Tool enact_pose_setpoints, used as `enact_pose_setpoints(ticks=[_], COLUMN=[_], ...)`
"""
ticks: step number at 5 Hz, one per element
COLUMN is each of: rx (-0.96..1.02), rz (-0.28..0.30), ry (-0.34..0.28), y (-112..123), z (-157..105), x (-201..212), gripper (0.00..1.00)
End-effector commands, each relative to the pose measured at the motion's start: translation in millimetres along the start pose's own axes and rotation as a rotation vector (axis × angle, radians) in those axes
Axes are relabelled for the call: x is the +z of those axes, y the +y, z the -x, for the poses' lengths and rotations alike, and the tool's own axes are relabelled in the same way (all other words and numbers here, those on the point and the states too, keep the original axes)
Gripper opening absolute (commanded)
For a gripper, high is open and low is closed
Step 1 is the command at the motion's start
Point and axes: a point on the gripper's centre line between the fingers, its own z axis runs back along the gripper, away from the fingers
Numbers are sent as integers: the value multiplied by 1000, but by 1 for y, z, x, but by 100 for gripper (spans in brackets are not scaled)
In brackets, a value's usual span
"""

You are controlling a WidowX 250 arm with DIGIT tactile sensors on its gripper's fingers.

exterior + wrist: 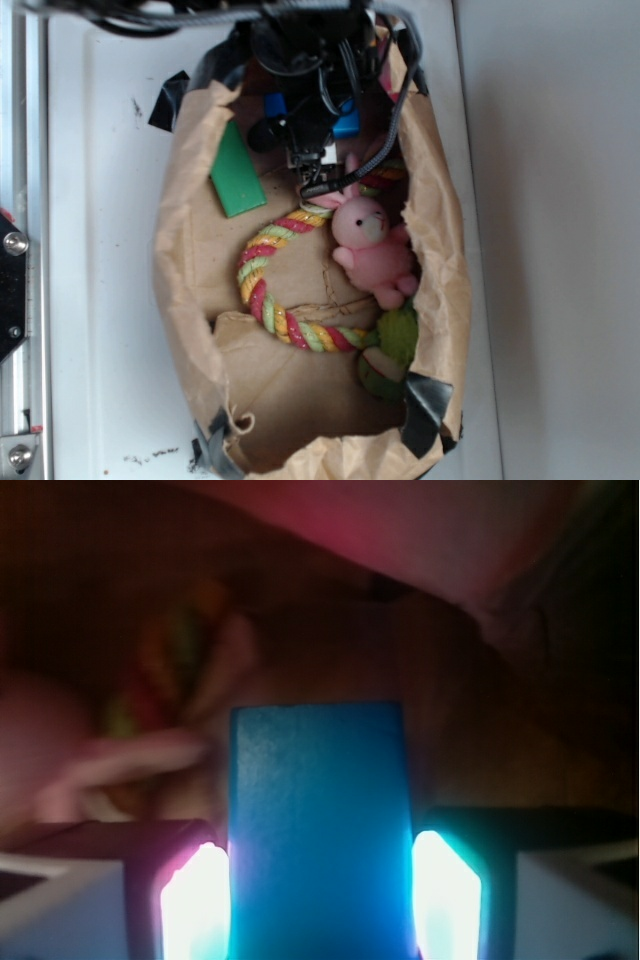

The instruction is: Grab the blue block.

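The blue block (pixel 318 800) fills the gap between my two lit fingers (pixel 195 905) in the wrist view, and both press its long sides. My gripper (pixel 320 900) is shut on it. In the exterior view the gripper (pixel 312 160) sits at the top of the brown paper-lined basin. Bits of the blue block (pixel 347 122) show on either side of the black arm, which hides most of it. Whether the block rests on the paper or is raised I cannot tell.
A green rectangular block (pixel 236 172) leans at the left. A pink bunny (pixel 372 250) lies just below the gripper. A striped rope ring (pixel 262 290) and a green plush (pixel 392 350) lie lower. Crumpled paper walls (pixel 190 250) ring everything.
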Motion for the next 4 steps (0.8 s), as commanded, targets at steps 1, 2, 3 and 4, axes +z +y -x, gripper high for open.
enact_pose_setpoints(ticks=[1,2,3,4], rx=[-68,-84,-68,-57], rz=[23,27,65,70], ry=[-133,-134,-110,-67], y=[-33,-55,-65,-76], z=[0,3,-7,-21], x=[75,87,105,114], gripper=[0,0,0,0])
